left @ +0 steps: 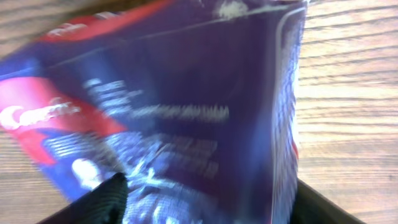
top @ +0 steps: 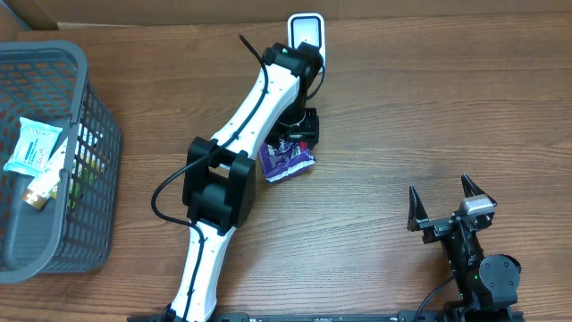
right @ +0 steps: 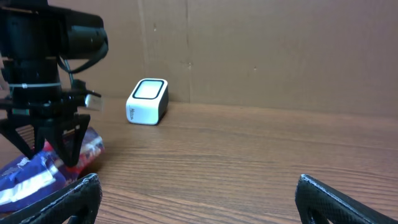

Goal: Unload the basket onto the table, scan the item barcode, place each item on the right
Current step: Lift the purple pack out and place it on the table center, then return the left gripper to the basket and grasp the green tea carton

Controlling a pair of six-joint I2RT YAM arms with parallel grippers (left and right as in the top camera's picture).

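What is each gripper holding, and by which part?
Nothing looks held: left gripper is just letting go of the purple packet; right gripper open, empty.

Grey mesh basket (top: 96,192) far left on wooden table (top: 420,107), packets (top: 34,146) inside.

The purple packet (top: 288,163) is tilted and bent near the middle of the table (top: 402,116), just coming loose from my left gripper's fingers. It is glossy and crinkled, showing red patches and blurred white print. It is right under my left end effector (right: 64,158). The white scanner (top: 305,31), a small rounded box with a pale window, is standing near the far edge, just beyond the packet.
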